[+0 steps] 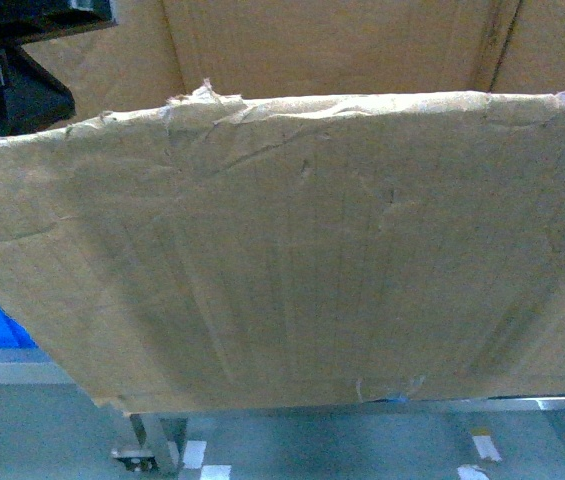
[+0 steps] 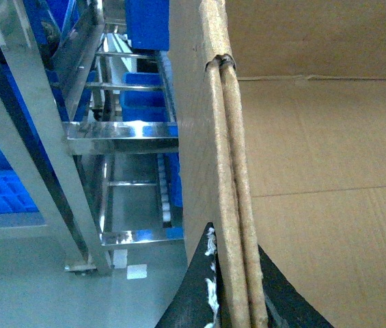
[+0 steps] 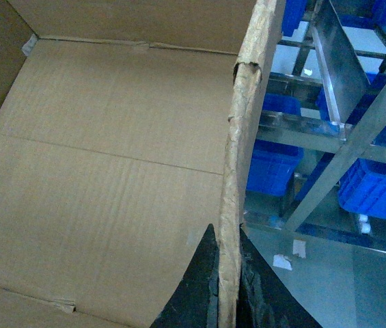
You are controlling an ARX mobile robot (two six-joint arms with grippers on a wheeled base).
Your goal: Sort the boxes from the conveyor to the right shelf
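Note:
A large brown cardboard box (image 1: 292,260) with a ragged top edge fills the head view, held up in front of the camera. My left gripper (image 2: 235,240) is shut on the box's (image 2: 315,171) left wall, with one black finger (image 2: 199,287) outside and the other inside. In the same way my right gripper (image 3: 227,232) is shut on the right wall of the box (image 3: 111,157). The box's inside shows bare. Beyond it stands the right shelf (image 2: 121,137), a steel rack with white rollers (image 2: 166,198). The conveyor is out of view.
Blue plastic crates (image 3: 377,184) sit in the steel rack (image 3: 343,130) to the right of the box, and more blue crates (image 2: 1,191) are on the left. A rack bar (image 1: 522,403) and a footed leg (image 1: 152,445) stand on the grey floor below the box.

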